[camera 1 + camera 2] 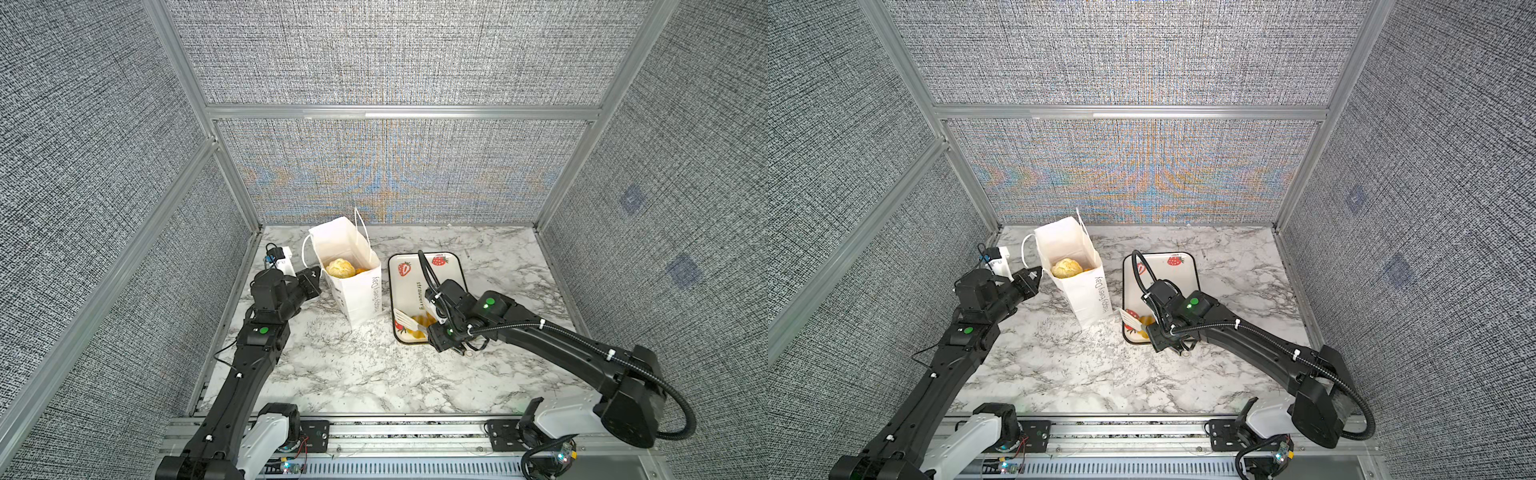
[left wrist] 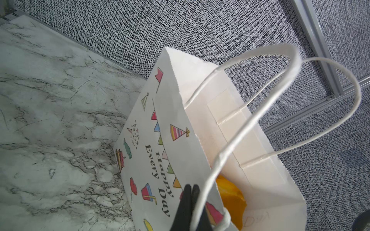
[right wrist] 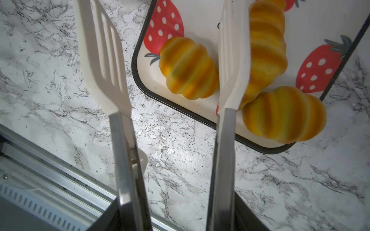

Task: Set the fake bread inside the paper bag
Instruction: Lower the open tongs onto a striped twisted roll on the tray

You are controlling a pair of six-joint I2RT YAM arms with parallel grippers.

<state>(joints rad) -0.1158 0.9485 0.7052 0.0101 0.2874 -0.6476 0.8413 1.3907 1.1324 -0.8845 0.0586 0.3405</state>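
left gripper [image 2: 190,198] closed on paper bag's rope handle | right gripper [image 1: 442,332] clamps steel tongs [image 3: 124,160] — blades [image 3: 104,60] spread over ridged fake bread [image 3: 188,70]

Robot lab test cell: aluminium frame [image 1: 399,112], grey fabric panels [image 1: 395,50] around a marble-look worktop [image 1: 353,374]; left arm [image 1: 249,365] and right arm [image 1: 573,349] mounted on a front rail [image 1: 407,432].
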